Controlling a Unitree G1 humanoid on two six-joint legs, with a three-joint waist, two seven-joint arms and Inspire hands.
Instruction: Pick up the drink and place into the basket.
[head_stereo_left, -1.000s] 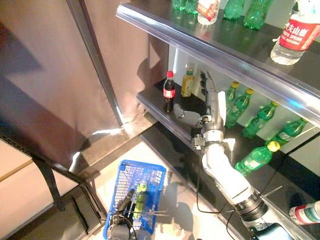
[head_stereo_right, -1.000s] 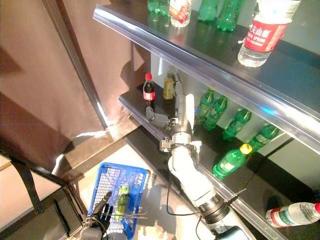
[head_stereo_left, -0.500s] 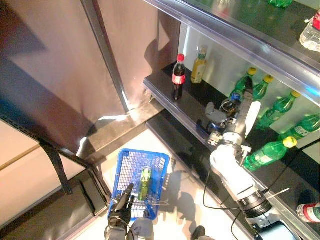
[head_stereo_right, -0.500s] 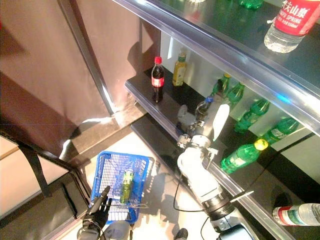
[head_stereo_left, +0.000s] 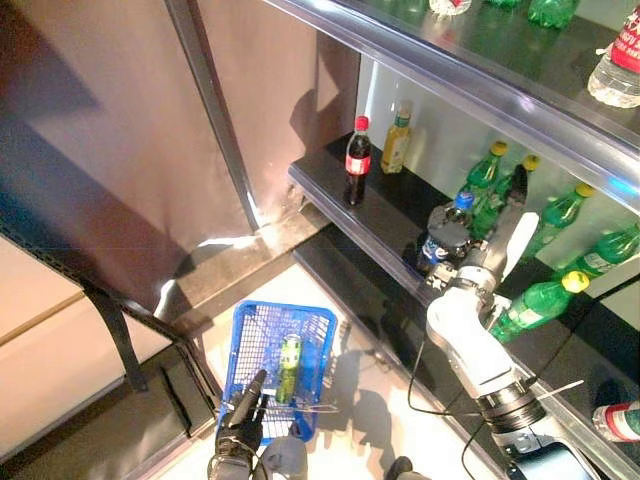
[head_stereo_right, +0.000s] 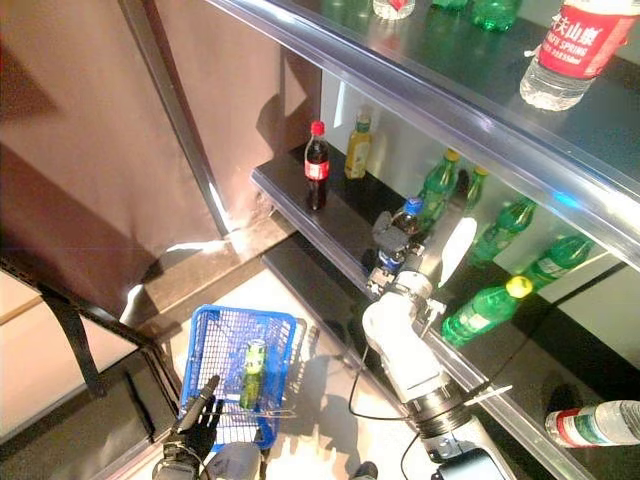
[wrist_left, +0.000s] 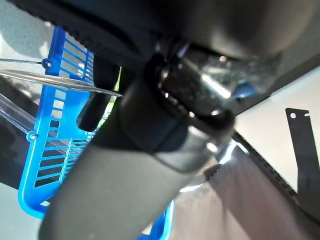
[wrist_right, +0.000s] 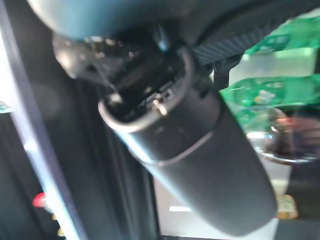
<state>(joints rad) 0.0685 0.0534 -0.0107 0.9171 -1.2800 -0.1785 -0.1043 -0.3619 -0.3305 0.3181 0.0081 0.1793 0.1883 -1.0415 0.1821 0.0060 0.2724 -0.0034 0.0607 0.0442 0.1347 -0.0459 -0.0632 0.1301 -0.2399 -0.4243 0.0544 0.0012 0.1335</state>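
Your right hand is up at the middle shelf with its fingers open round a blue-capped bottle, so the drink is not yet in its grasp and still stands on the shelf's front part, among the green bottles that stand along the back. A green bottle with a yellow cap lies on its side just beside your right forearm. Further along the same shelf, well apart from the hand, a cola bottle with a red cap stands upright with a yellow-green bottle just beside it near the wall. Down on the floor sits the blue basket, and it already has one green bottle lying inside it lengthways. Your left hand is at the basket's near end by its wire handle; its dark fingers point up along the rim, but you cannot tell from these views whether they are closed on the handle (the left wrist view is mostly filled by the hand's own bulk). The upper shelf carries more bottles, among them a clear water bottle with a red label.
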